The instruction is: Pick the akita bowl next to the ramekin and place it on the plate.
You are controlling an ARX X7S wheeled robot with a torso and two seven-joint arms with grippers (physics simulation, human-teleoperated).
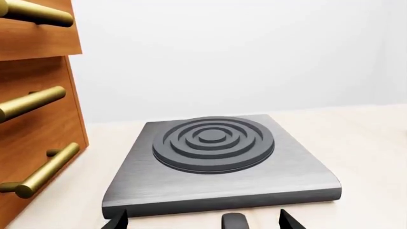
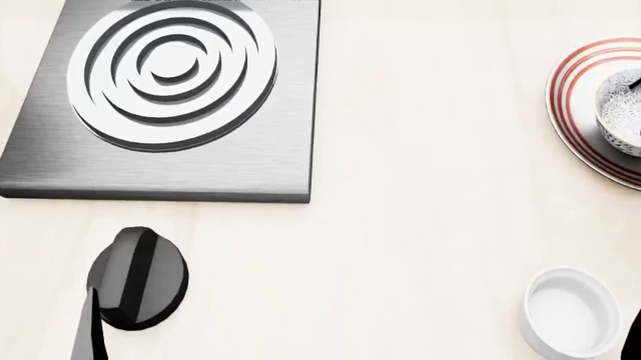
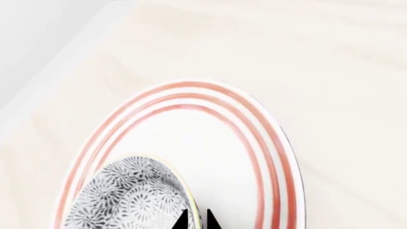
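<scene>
The akita bowl (image 3: 127, 198), grey-and-white floral, sits within the rim of the red-ringed white plate (image 3: 254, 143); whether it rests on the plate or hangs just above it, I cannot tell. My right gripper (image 3: 196, 222) is shut on the bowl's rim, one fingertip inside and one outside. In the head view the plate (image 2: 576, 112) and bowl (image 2: 621, 112) are cut off by the right edge. The plain white ramekin (image 2: 571, 311) stands alone at the lower right. My left gripper (image 1: 203, 223) is open and holds nothing, just in front of the burner.
A grey metal burner slab (image 2: 170, 97) with raised concentric rings lies at the far left. Wooden drawers with brass bar handles (image 1: 32, 102) stand beside it. My left arm (image 2: 135, 277) hovers near the slab's front edge. Pale countertop (image 2: 421, 187) lies between slab and plate.
</scene>
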